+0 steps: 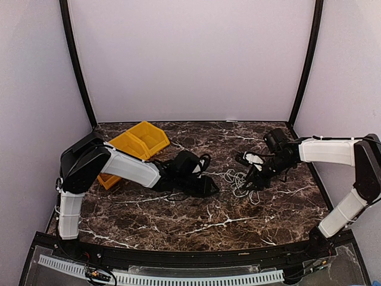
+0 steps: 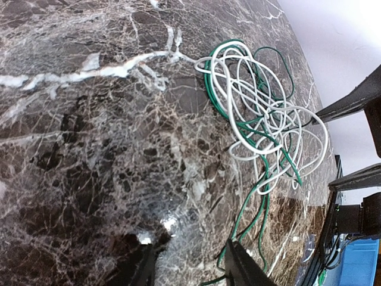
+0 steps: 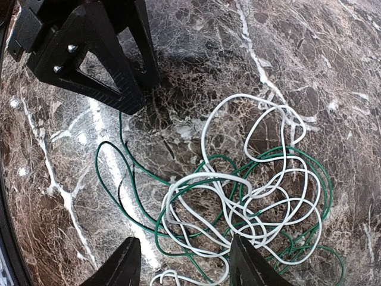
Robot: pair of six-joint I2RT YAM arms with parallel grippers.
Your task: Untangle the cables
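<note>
The cables are a white wire (image 3: 256,179) and a green wire (image 3: 128,193), tangled in one loose heap on the marble table; no red-orange or black wire shows. The heap lies between the two grippers in the top view (image 1: 239,179) and at the upper right of the left wrist view (image 2: 256,107). My left gripper (image 1: 208,186) (image 2: 191,268) is open just left of the heap, with a green strand (image 2: 253,214) lying by its right finger (image 2: 241,265). My right gripper (image 1: 253,179) (image 3: 186,265) is open low over the heap's near edge, with wire loops between its fingers.
Two yellow bins (image 1: 140,140) stand at the back left of the table. The left gripper's black fingers (image 3: 89,53) fill the upper left of the right wrist view. Black bars of the right gripper (image 2: 357,98) stand at the right of the left wrist view.
</note>
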